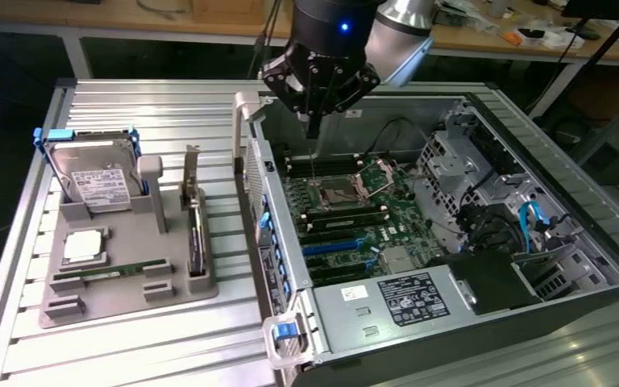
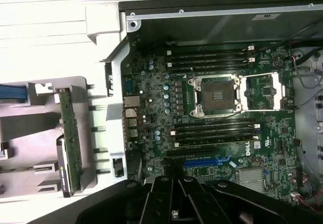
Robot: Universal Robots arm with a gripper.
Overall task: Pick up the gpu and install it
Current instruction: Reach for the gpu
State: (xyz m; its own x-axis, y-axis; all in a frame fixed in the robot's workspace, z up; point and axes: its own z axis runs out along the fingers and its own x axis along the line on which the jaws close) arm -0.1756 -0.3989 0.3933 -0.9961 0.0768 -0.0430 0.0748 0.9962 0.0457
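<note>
Hovering above the open computer case (image 1: 525, 326), the gripper (image 1: 312, 127) had its fingers clenched on nothing, while the gpu (image 1: 193, 234) stood on edge in the grey holder (image 1: 126, 302) just outside the case's side wall. Dropping from there, I reckoned, closed fingers would strike the CPU socket (image 1: 344, 192). Swinging out low could clip that wall or tip the thin card.
</note>
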